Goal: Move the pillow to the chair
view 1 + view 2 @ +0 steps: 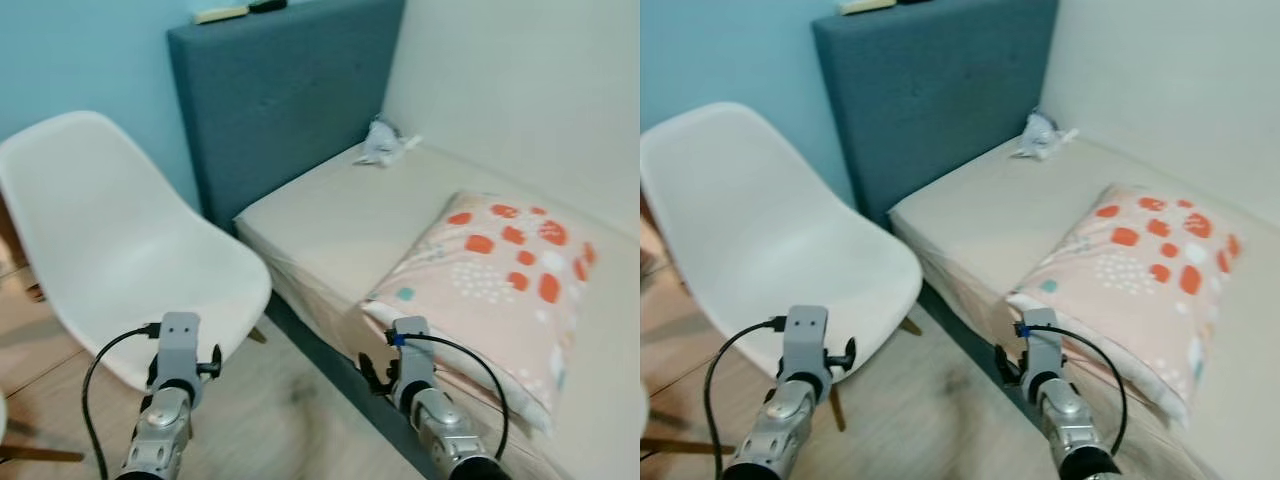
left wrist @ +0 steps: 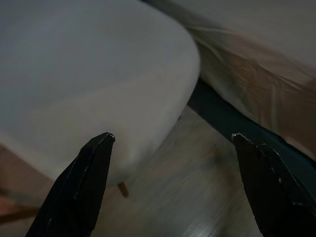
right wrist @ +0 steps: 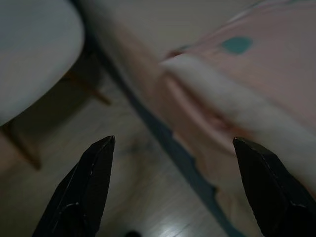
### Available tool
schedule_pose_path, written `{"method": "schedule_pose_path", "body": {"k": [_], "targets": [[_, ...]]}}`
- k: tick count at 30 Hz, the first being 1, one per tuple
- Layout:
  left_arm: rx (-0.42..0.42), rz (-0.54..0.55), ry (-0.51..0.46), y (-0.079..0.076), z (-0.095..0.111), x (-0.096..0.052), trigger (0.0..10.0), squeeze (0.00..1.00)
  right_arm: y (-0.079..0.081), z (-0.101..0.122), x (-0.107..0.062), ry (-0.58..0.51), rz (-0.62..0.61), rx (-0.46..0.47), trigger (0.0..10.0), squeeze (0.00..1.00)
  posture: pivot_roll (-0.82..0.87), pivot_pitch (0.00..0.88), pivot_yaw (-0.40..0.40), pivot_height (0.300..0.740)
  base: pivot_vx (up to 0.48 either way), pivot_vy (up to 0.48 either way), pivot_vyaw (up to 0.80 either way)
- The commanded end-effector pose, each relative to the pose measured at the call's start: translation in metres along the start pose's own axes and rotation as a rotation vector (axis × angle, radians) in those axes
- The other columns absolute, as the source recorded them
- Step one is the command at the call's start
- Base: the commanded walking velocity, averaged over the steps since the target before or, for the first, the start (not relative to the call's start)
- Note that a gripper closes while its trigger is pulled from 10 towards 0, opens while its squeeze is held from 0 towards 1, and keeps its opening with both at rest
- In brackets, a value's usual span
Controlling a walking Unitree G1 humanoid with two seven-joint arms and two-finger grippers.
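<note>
Currently both spread wide, gripping nothing: left claw [image 2: 173, 143] low over wood floor [image 2: 197, 197], just short of white chair [image 1: 120, 250] seat edge; right claw [image 3: 173, 143] low beside bed [image 1: 330, 225] edge. Pillow [image 1: 500, 275] on bed, ahead-right of right claw, corner near.

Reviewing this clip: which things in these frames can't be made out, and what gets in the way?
- Pillow: the right arm covers part of its near edge.
- Small grey object by the headboard: too small to identify.
- Items on the headboard's top: cut by the upper edge.
- Chair legs: mostly hidden under the seat.
- Left hand and right hand: fingers apart; both wrist views are dim and blurred.
</note>
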State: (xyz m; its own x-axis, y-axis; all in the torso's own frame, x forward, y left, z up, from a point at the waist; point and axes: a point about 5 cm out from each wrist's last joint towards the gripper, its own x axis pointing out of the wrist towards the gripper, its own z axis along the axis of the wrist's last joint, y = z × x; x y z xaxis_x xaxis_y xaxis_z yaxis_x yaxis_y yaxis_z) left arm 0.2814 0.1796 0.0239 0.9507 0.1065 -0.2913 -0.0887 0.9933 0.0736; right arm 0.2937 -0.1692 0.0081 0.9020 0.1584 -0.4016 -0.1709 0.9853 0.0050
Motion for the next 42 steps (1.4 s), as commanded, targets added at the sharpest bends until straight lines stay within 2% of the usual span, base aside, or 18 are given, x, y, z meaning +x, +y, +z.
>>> {"method": "schedule_pose_path", "body": {"k": [1, 5, 6, 7, 8, 10, 14, 16, 17, 20, 24, 28, 29, 31, 34, 42], "targets": [[0.002, 0.004, 0.025, -0.001, -0.006, -0.003, 10.0, 0.0, 0.0, 0.001, 0.0, -0.014, 0.018, 0.018, 10.0, 0.0, -0.01, 0.099, -0.02, 0.74, 0.0, 0.0, -0.8], [-0.014, -0.029, 0.028, -0.007, -0.003, 0.001, 10.0, 0.0, -0.005, 0.017, 0.001, -0.066, 0.021, -0.022, 10.0, 0.0, -0.04, 0.102, -0.032, 0.74, 0.0, 0.0, -0.8], [0.029, -0.041, 0.049, -0.008, -0.008, 0.003, 10.0, 0.0, -0.006, 0.018, 0.001, -0.07, 0.012, -0.004, 10.0, 0.0, -0.05, 0.114, -0.034, 0.74, 0.0, 0.0, -0.8], [0.044, -0.038, 0.056, -0.008, -0.009, 0.004, 10.0, 0.0, -0.006, 0.017, 0.001, -0.069, 0.013, 0.002, 10.0, 0.0, -0.05, 0.114, -0.034, 0.74, 0.0, 0.0, -0.8], [0.012, -0.026, 0.042, -0.009, -0.005, 0.004, 10.0, 0.0, -0.005, 0.015, -0.001, -0.07, 0.037, -0.034, 10.0, 0.0, -0.04, 0.098, -0.027, 0.74, 0.0, 0.0, -0.8], [0.004, -0.031, 0.024, -0.01, -0.001, 0.003, 10.0, 0.0, -0.003, 0.012, -0.003, -0.072, 0.042, -0.038, 10.0, 0.0, -0.04, 0.094, -0.034, 0.74, 0.0, 0.0, -0.8], [0.009, -0.038, 0.02, -0.011, 0.0, 0.003, 10.0, 0.0, -0.002, 0.007, -0.004, -0.061, 0.026, 0.013, 10.0, 0.0, -0.03, 0.115, -0.045, 0.74, 0.0, 0.0, -0.8], [-0.04, -0.041, 0.026, -0.014, 0.0, 0.001, 10.0, 0.0, -0.002, 0.003, -0.005, -0.043, 0.024, 0.025, 10.0, 0.0, -0.04, 0.103, -0.021, 0.74, 0.0, 0.0, -0.8], [-0.059, -0.06, 0.013, -0.017, 0.004, 0.001, 10.0, 0.0, -0.001, 0.006, -0.004, -0.05, 0.035, 0.018, 10.0, 0.0, -0.05, 0.129, -0.017, 0.74, 0.0, 0.0, -0.8], [-0.036, -0.088, 0.006, -0.022, 0.0, 0.001, 10.0, 0.0, -0.002, 0.003, -0.004, -0.043, 0.012, 0.026, 10.0, 0.0, -0.05, 0.119, -0.015, 0.74, 0.0, 0.0, -0.8], [-0.021, -0.045, 0.051, -0.018, -0.005, 0.0, 10.0, 0.0, -0.001, 0.004, -0.005, -0.051, 0.009, 0.042, 10.0, 0.0, -0.04, 0.12, -0.026, 0.74, 0.0, 0.0, -0.8], [-0.007, -0.036, 0.024, -0.015, -0.001, 0.0, 10.0, 0.0, 0.002, 0.008, -0.005, -0.07, 0.023, 0.044, 10.0, 0.0, -0.03, 0.119, -0.028, 0.74, 0.0, 0.0, -0.8], [-0.034, -0.047, -0.01, -0.014, 0.004, 0.0, 10.0, 0.0, 0.004, 0.012, -0.003, -0.077, 0.031, 0.045, 10.0, 0.0, -0.03, 0.115, -0.032, 0.74, 0.0, 0.0, -0.8], [-0.042, -0.049, -0.017, -0.014, 0.006, 0.0, 10.0, 0.0, 0.004, 0.013, -0.002, -0.079, 0.033, 0.046, 10.0, 0.0, -0.03, 0.114, -0.032, 0.74, 0.0, 0.0, -0.8], [-0.113, -0.072, -0.022, -0.011, 0.009, 0.0, 10.0, 0.0, 0.01, 0.025, 0.003, -0.106, 0.074, 0.04, 10.0, 0.0, -0.04, 0.105, -0.029, 0.74, 0.0, 0.0, 0.0], [-0.103, -0.072, -0.042, -0.014, 0.014, 0.001, 10.0, 0.0, 0.009, 0.031, 0.002, -0.136, 0.08, 0.025, 10.0, 0.0, -0.05, 0.1, -0.03, 0.74, 0.225, 0.0, 0.0]]}}
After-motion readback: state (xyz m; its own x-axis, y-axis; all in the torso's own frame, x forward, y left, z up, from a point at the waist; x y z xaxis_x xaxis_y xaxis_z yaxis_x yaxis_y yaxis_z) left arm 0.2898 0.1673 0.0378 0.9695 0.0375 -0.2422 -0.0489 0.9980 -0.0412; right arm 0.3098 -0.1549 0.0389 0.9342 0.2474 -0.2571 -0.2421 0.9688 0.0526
